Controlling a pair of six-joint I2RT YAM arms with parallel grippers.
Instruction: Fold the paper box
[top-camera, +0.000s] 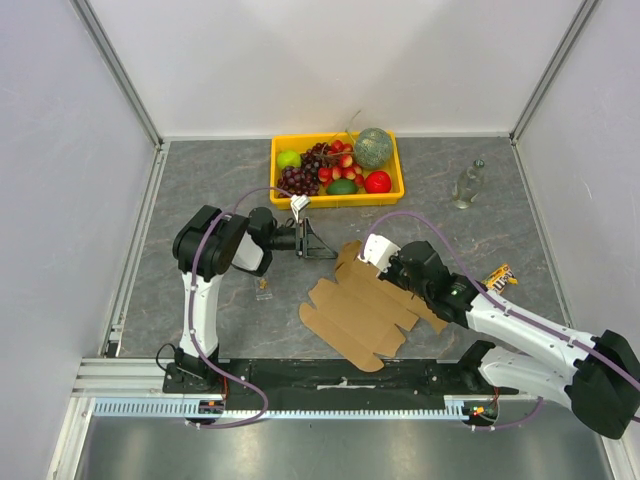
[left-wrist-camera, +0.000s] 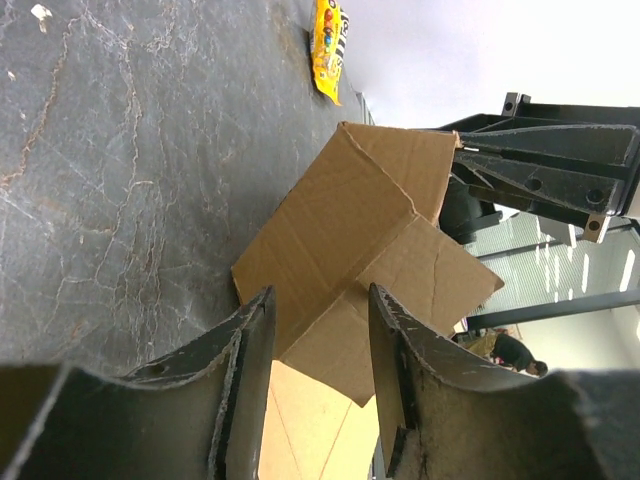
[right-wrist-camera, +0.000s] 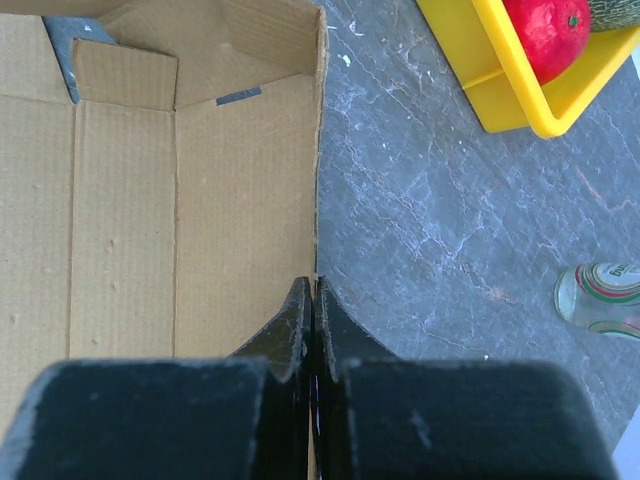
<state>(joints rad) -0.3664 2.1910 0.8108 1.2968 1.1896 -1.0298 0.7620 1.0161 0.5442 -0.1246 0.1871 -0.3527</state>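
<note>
Pinching far edge of paper box (right-wrist-camera: 180, 200), right gripper (right-wrist-camera: 314, 288) clamped shut on it; left gripper (left-wrist-camera: 320, 300) jaws apart, empty, just far-left of sheet, pointing right toward it.

Plain brown paper box (top-camera: 365, 310), fine corrugation ribs, no print. Dark grey table (top-camera: 220, 180), marbled with pale veins. Bright yellow crate (top-camera: 336, 201). Inside the crate: red fruit (top-camera: 377, 182), lime-green apple (top-camera: 289, 159), dark purple grapes (top-camera: 298, 180), grey-green netted melon (top-camera: 372, 147). Right of the crate, a clear bottle (top-camera: 467, 185) with red-and-green label. Nearer than the crate, a yellow packet (top-camera: 499, 276) with coloured specks.
</note>
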